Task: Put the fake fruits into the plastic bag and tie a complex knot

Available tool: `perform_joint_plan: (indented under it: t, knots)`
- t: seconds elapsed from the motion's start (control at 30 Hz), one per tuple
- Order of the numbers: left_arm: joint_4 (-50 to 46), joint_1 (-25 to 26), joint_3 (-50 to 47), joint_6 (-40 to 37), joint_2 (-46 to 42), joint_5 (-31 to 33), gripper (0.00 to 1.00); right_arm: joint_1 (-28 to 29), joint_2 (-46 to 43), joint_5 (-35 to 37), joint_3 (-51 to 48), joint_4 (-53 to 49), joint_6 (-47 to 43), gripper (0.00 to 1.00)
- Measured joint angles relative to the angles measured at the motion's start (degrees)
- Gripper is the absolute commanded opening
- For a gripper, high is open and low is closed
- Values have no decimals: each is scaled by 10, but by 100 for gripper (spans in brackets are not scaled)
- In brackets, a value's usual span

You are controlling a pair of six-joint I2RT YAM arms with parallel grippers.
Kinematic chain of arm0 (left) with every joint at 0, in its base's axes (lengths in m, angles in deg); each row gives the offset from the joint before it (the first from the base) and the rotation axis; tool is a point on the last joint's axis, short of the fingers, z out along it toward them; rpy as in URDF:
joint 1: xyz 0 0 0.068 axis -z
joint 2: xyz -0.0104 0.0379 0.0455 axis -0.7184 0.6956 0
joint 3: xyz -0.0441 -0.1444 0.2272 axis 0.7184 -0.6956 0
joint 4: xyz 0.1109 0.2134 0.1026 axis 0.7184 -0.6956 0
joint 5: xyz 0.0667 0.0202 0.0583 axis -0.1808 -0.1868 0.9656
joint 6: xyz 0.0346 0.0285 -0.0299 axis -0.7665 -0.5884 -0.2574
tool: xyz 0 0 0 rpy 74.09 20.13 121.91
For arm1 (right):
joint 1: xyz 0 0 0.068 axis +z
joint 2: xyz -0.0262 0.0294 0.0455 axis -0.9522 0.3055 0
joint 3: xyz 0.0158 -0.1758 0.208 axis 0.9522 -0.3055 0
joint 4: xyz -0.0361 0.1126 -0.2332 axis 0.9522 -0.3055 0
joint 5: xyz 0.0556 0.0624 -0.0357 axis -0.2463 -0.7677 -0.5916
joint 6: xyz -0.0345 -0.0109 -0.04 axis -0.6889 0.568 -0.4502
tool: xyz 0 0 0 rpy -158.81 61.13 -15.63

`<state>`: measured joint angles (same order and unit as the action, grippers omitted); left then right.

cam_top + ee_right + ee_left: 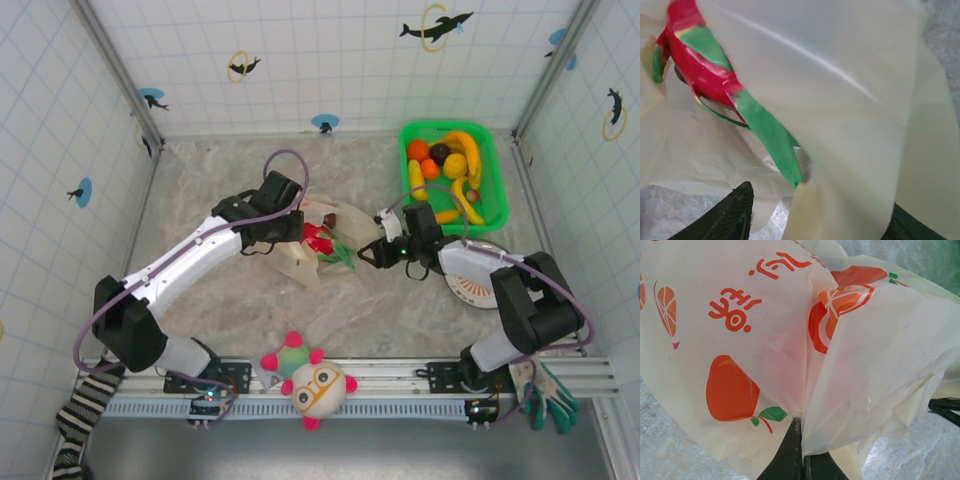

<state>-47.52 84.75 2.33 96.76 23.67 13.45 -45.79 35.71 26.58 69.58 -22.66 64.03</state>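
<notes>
Clamps plastic bag [765, 340] film tight between closed left gripper [801, 445] fingers; straddles bag's edge with right gripper [820, 200], jaws apart, gripping nothing; red-green fake fruit [705, 70] just ahead, at bag mouth.

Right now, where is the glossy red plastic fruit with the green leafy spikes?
Seen from above, the red fruit sits centrally, at the open mouth of the translucent cream plastic bag, between the left gripper and the right gripper.
</notes>
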Motion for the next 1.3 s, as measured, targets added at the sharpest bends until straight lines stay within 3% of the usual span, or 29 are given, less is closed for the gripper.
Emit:
perform_joint_plan:
  t: [0.07, 0.13, 0.4, 0.6, 0.77, 1.0, 1.13, 1.3]
  knots:
    - [0, 0, 0, 0, 0, 0, 0, 4, 0, -8, 2, 4, 7, 15]
    - [0, -2, 0, -1, 0, -2, 0, 5, 0, -19, 5, 6, 19, 0]
    - [1, -29, 1, -18, -1, -23, 4, 5, -93, -87, 9, 22, 81, 0]
    - [7, -65, 26, -46, -2, -67, 12, 5, -127, -136, 77, 71, 175, 0]
    - [17, -122, 67, -77, -4, -116, 35, 7, -125, -142, 156, 112, 245, 0]
    - [10, -184, 110, -113, -9, -148, 59, 20, -97, -126, 223, 149, 285, 0]
    - [-10, -191, 110, -120, -50, -134, 62, 21, -88, -112, 223, 149, 296, 0]
    - [-14, -191, 52, -107, -182, -124, 62, 21, -84, -100, 223, 149, 298, 0]
